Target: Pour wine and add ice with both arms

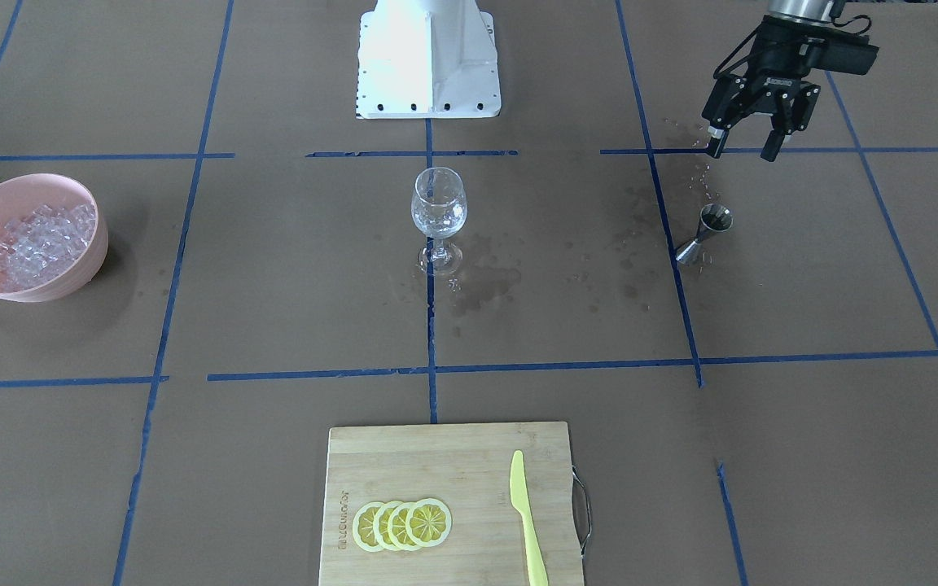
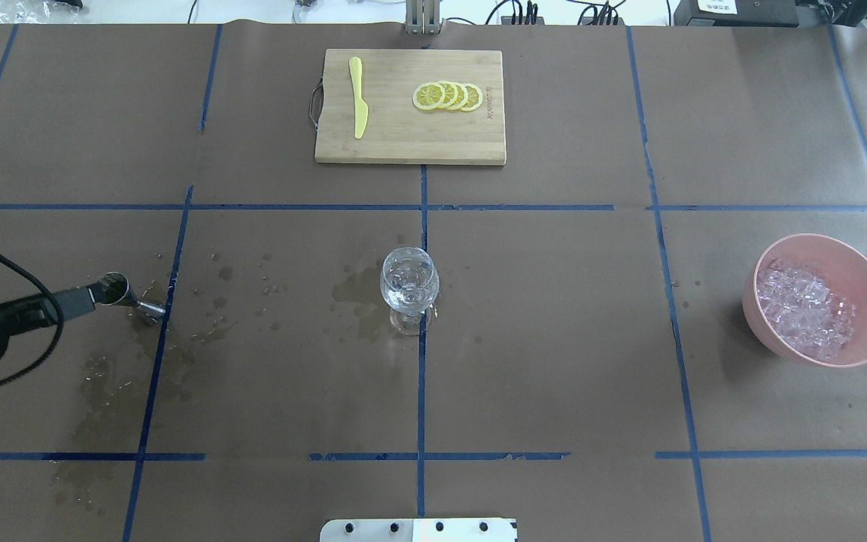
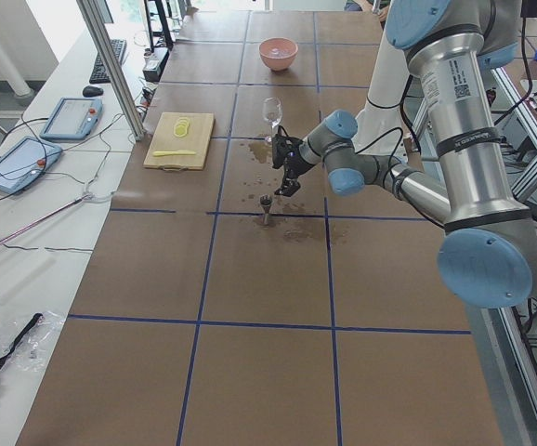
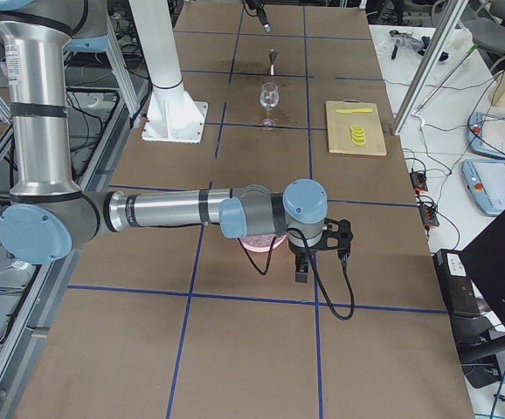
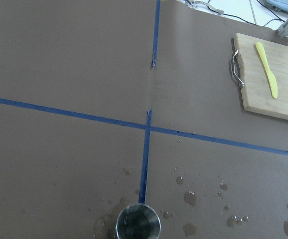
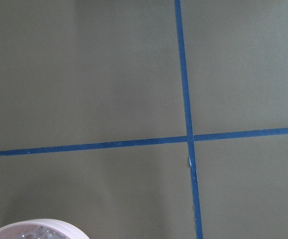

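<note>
- Ice (image 1: 44, 236) — small clear cubes — lay heaped in a round pink bowl (image 1: 78, 277) toward the table's end on the robot's right, well apart from everything else.
- A clear stemmed wine glass (image 1: 439, 207) stood upright at the table's middle on a blue tape line, with wet patches (image 1: 485, 281) on the brown paper beside its foot.
- The left arm's black two-finger gripper (image 1: 742, 152) hung above the table with its fingers spread apart and nothing between them.
- A small steel jigger (image 1: 705, 234) stood near that gripper, not touching it.
- The right arm's black gripper (image 4: 301, 272) showed only in the side view, just beside the pink bowl. Its fingers were apart.
- A bamboo cutting board (image 1: 444, 456) at the table's far edge carried four overlapping yellow lemon slices (image 1: 402, 523) and a yellow-green plastic knife (image 1: 528, 521).
</note>
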Robot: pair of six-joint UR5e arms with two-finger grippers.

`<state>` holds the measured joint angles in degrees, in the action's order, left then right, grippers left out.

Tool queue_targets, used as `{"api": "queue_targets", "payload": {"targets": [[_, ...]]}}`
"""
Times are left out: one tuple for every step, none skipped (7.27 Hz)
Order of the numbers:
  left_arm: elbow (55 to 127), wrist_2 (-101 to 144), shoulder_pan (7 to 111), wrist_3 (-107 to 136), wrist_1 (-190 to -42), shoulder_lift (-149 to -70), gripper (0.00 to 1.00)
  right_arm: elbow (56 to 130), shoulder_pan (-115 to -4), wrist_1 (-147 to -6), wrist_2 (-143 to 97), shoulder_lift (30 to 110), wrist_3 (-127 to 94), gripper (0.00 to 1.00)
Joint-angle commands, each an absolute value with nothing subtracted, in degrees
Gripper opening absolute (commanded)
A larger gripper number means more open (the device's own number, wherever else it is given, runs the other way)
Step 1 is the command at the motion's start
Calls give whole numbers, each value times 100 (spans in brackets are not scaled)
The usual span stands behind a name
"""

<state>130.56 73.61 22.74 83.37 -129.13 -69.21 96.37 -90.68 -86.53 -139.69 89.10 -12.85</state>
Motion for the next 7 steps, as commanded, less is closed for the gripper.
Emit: {"api": "queue_targets", "payload": {"targets": [[13034, 5754, 989, 9199, -12220, -6882, 100, 9720, -8913, -8648, -13957, 8895, -1458, 100], [12973, 5200, 662, 9420, -12043, -6899, 100, 9790, -8834, -8648, -13940, 8877, -1581, 100], [12668, 4551, 433, 9657, -11980, -6978, 100, 9808, -8807, -8648, -13948, 8860, -1626, 100], [12213, 3996, 387, 9729, -11971, -7135, 100, 9878, -8789, -8648, -13948, 8859, -1635, 100], [11808, 3668, 387, 9729, -11953, -7398, 100, 9992, -8754, -8657, -13957, 8859, -1730, 100], [11360, 3378, 387, 9729, -11944, -7740, 100, 10080, -8754, -8657, -13974, 8859, -1862, 100], [10990, 3123, 387, 9729, -11944, -8048, 100, 10090, -8754, -8666, -13975, 8859, -1872, 100]]}}
